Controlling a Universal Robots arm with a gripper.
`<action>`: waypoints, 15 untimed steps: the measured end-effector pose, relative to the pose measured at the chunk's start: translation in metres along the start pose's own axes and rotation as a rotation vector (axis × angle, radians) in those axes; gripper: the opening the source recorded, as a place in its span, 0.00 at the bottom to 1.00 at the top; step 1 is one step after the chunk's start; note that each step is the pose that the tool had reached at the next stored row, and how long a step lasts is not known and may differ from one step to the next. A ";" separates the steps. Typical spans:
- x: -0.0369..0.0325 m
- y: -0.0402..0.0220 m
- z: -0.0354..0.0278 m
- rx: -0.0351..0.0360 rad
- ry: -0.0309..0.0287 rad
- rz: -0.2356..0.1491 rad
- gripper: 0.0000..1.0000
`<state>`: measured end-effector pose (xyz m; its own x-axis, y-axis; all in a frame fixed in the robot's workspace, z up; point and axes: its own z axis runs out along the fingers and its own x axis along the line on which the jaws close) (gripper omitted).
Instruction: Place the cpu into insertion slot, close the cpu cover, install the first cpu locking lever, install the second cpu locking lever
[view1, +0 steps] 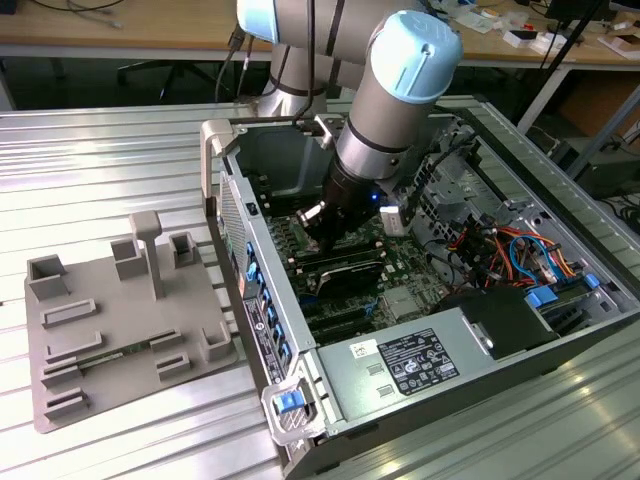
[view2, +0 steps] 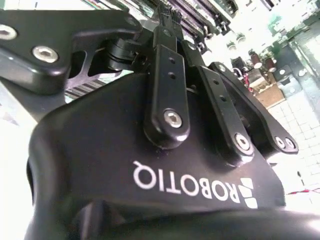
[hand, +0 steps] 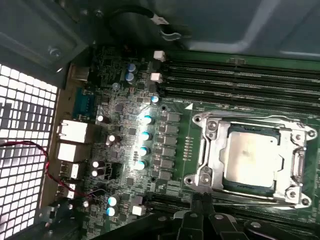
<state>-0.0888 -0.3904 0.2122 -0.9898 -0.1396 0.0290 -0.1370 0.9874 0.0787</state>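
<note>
Item: cpu (hand: 248, 159), seated in the insertion slot (hand: 210, 125) on the green board, with the cpu cover (hand: 295, 165) seemingly folded down around it. Gripper (hand: 200, 207): close by the socket's edge, holding nothing; fingers apparently drawn nearly together, though hard to confirm. Legible print: "ROBOTIQ" on the gripper.

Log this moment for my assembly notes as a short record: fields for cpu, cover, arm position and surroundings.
cpu: cpu lies in the slot, silvery top showing
cover: cover lies down flat around the cpu, framing it
arm: reaches down into the open case, gripper close over the board beside the slot
memory slots: long dark slots run alongside the slot
outside the case: grey fixture on the table, at the exterior view's left
</note>
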 end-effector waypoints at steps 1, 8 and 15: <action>0.0049 0.0026 0.0040 0.0017 0.0048 -0.060 0.11; 0.0042 0.0090 0.0107 0.0026 0.0069 -0.086 0.11; 0.0042 0.0078 0.0121 0.0018 0.0065 -0.086 0.11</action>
<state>-0.0945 -0.3824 0.2009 -0.9740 -0.2249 0.0286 -0.2220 0.9718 0.0794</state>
